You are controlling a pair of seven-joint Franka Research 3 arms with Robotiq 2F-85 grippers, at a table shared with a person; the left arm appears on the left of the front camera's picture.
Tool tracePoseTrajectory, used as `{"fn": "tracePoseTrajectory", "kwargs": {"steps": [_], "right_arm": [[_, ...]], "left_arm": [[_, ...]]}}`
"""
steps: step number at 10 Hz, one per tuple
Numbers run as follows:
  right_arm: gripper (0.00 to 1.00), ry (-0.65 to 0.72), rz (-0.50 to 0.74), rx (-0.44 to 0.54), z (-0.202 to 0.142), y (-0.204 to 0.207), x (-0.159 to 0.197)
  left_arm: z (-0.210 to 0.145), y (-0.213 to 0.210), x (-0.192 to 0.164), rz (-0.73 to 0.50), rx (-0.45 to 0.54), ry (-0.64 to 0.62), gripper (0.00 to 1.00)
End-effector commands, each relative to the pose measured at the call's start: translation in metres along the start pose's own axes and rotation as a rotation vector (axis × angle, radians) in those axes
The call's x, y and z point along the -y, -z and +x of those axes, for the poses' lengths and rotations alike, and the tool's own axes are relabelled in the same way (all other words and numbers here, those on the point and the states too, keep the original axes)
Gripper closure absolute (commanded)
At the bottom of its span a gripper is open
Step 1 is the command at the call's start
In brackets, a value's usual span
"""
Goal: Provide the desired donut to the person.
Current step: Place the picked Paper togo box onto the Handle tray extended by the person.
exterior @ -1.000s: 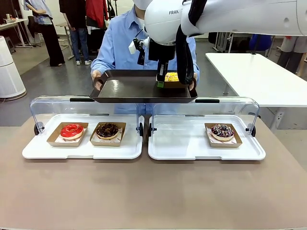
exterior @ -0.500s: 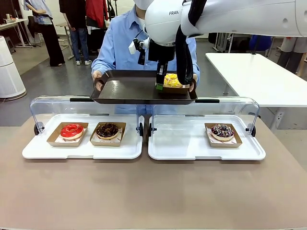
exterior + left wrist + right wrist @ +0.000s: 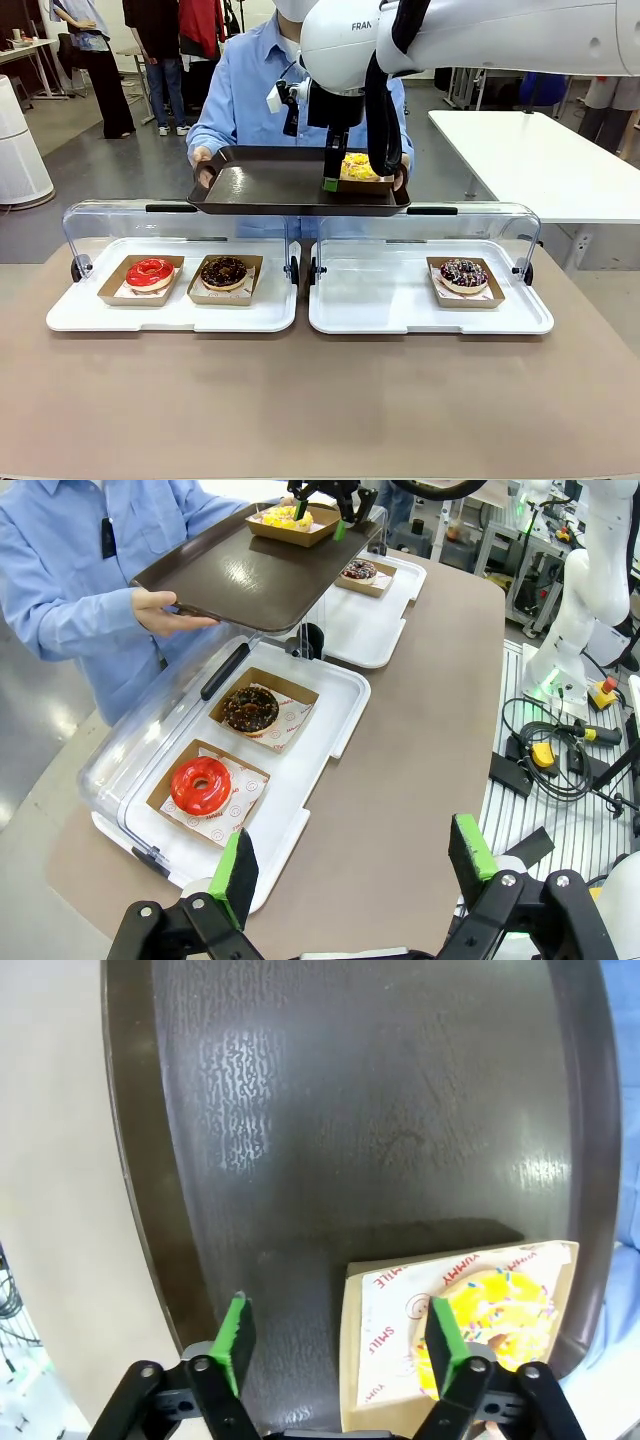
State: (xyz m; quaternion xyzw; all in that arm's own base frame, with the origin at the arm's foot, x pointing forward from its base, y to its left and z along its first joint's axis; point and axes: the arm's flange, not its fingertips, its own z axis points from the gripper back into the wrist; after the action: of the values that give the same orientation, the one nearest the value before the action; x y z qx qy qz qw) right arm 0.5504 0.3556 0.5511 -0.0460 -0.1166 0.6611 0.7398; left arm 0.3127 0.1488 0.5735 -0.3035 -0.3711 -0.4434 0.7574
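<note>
A yellow-iced donut (image 3: 358,165) in a brown paper box rests at the right end of a dark tray (image 3: 262,188). The person (image 3: 246,92) in a light-blue shirt holds that tray with both hands across the table. My right gripper (image 3: 334,172) hovers at the box's left edge, open. In the right wrist view the right gripper (image 3: 340,1348) has its fingers spread, one over bare tray (image 3: 380,1120), the other over the donut (image 3: 490,1328). My left gripper (image 3: 352,865) is open, above the near table edge, holding nothing. The left wrist view shows the yellow donut (image 3: 285,518) on the tray (image 3: 240,575).
Two white display trays with raised clear lids stand on the brown table. The left one (image 3: 80,318) holds a red donut (image 3: 150,272) and a chocolate donut (image 3: 224,270); the right one (image 3: 370,300) holds a sprinkled dark donut (image 3: 464,273). Bystanders stand far behind.
My right gripper has opened and let go of the yellow donut's box, which now lies flat on the person's tray. The left arm has not moved.
</note>
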Motion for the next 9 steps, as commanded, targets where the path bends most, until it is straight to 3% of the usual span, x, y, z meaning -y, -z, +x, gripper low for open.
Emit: {"fn": "tracePoseTrajectory", "kwargs": {"steps": [1, 3, 6, 9], "right_arm": [[0.00, -0.032, 0.047, 0.004, -0.005, -0.004, -0.003], [0.00, -0.078, 0.086, -0.030, -0.006, -0.009, -0.014], [0.00, -0.183, 0.226, -0.148, -0.035, -0.053, -0.064], [0.00, -0.310, 0.157, -0.137, -0.091, -0.117, -0.112]], "left_arm": [[0.002, -0.001, 0.000, -0.003, 0.012, -0.007, 0.00], [0.002, -0.001, 0.000, -0.003, 0.012, -0.007, 0.00], [0.002, -0.001, 0.000, -0.003, 0.012, -0.007, 0.00], [0.002, -0.001, 0.000, -0.003, 0.012, -0.007, 0.00]]}}
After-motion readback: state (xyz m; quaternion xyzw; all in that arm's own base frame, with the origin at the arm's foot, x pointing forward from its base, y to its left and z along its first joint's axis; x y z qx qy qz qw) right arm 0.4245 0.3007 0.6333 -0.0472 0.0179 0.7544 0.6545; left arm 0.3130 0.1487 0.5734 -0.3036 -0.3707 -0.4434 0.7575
